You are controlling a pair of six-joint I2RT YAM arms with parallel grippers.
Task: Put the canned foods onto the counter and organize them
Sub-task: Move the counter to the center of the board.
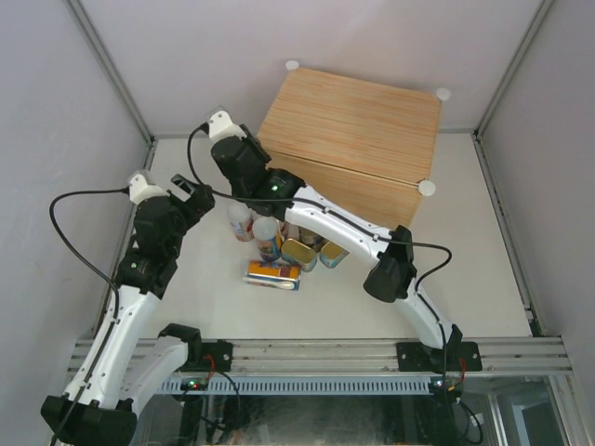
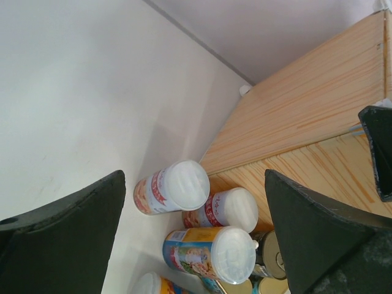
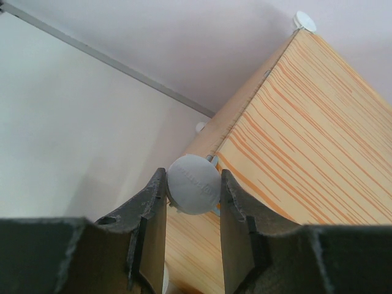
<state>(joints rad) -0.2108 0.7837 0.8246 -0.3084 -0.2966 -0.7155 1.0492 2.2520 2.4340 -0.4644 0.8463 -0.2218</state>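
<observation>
Between its two dark jaws, the right gripper is pinching the white round knob at the counter's corner. The jaws are pressing partly closed against the knob's sides. It is holding the knob, close by the left edge of the counter and about level with the wood-grain top. Whether the knob is touching the wood I cannot tell. Further left, the left gripper is hanging spread wide and gripping nothing, facing the cans. These are crowding together on the table, just in front of the counter's near side. A gold tin is sitting among them, and a colourful can is lying on its side nearest the arms' bases.
</observation>
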